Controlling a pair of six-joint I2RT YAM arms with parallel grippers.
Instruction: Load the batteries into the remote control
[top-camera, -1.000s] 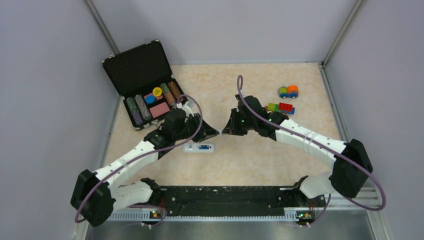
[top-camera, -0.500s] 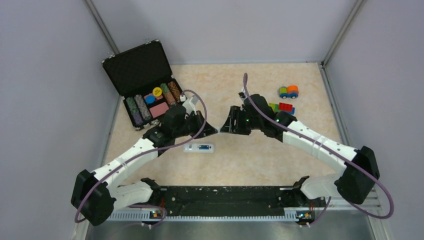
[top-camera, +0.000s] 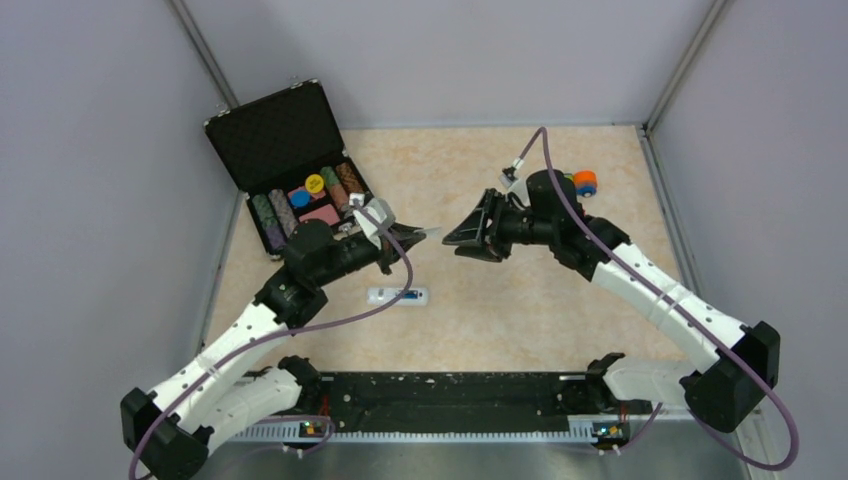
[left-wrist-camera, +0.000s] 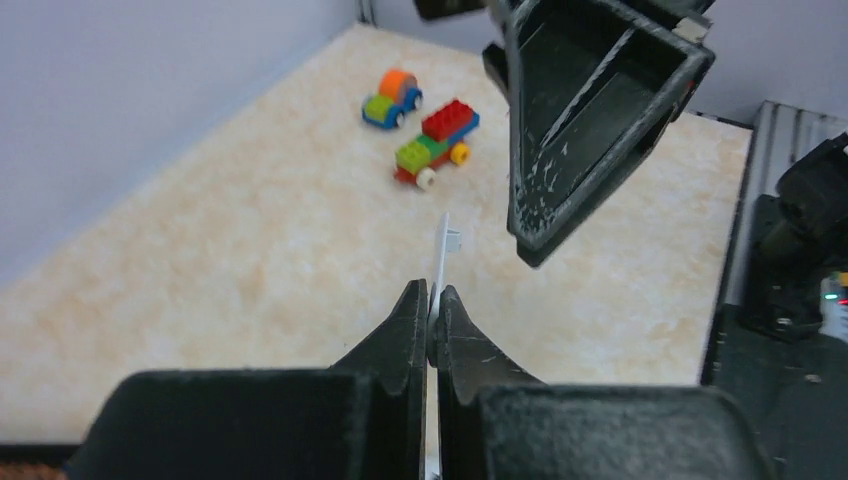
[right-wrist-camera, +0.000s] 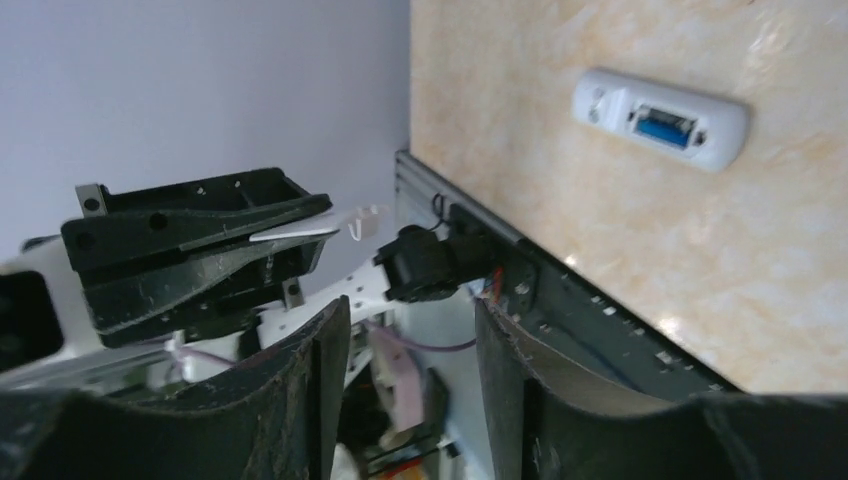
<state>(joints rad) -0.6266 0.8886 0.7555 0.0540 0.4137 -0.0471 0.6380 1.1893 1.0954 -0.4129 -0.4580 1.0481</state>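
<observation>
The white remote control lies flat on the table, back side up, between the two arms. Its compartment is uncovered and a blue battery sits inside the remote control. My left gripper hangs above the table, shut on a thin white cover plate that sticks out past the tips of the left gripper. My right gripper faces it a short way off, open and empty. Nothing lies between the fingers of the right gripper, which points at the plate.
An open black case of coloured chips stands at the back left. A round toy car and a block car sit at the back right. A black rail runs along the near edge.
The right gripper has opened and moved up. The left gripper has shut on the white plate and pulled back left; both arms have lifted away from the remote.
</observation>
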